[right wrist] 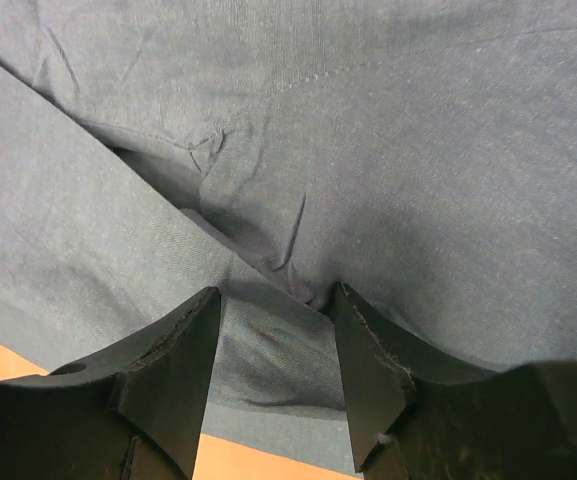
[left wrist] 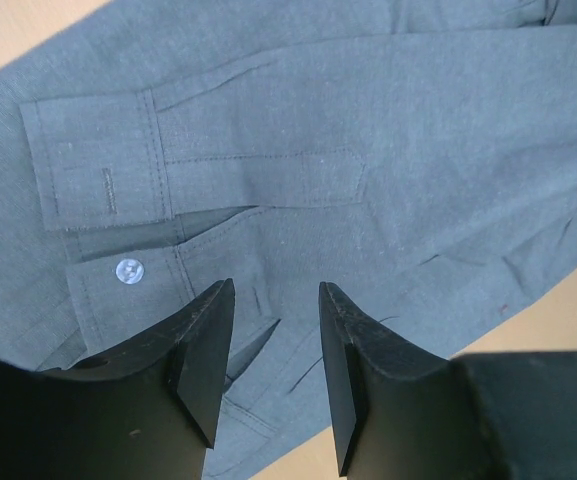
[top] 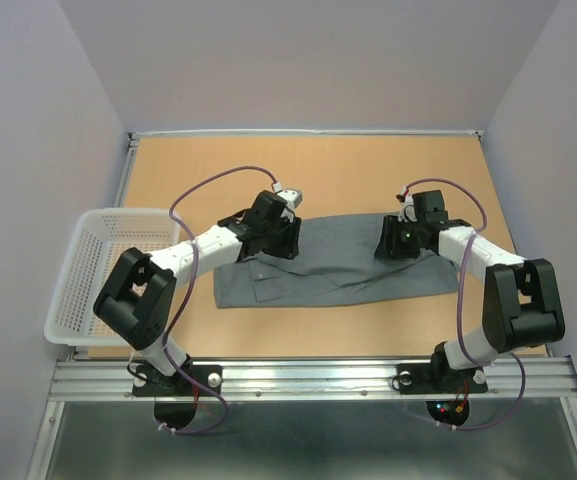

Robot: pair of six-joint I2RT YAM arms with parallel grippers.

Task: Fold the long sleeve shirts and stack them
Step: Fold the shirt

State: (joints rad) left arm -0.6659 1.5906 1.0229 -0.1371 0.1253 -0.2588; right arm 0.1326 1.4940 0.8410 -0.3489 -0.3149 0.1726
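Seeing shirt (top: pixel 338 265) flat on desk (top: pixel 368 170); L fingers (left wrist: pixel 198 340) spread above cuff (left wrist: pixel 98 175), pinching nothing; R fingers (right wrist: pixel 183 350) half-spread astride fold (right wrist: pixel 268 330), grip: can't tell.

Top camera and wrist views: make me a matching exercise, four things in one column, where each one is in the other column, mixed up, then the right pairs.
Things
1. white plastic mesh basket
2. plain grey button-up cloth shirt
3. left gripper
4. right gripper

Places
A. over the shirt's right end
B. at the left edge of the table
C. laid across the table's middle
D. just by a cuff with a pale button

Pairs: 1-B, 2-C, 3-D, 4-A
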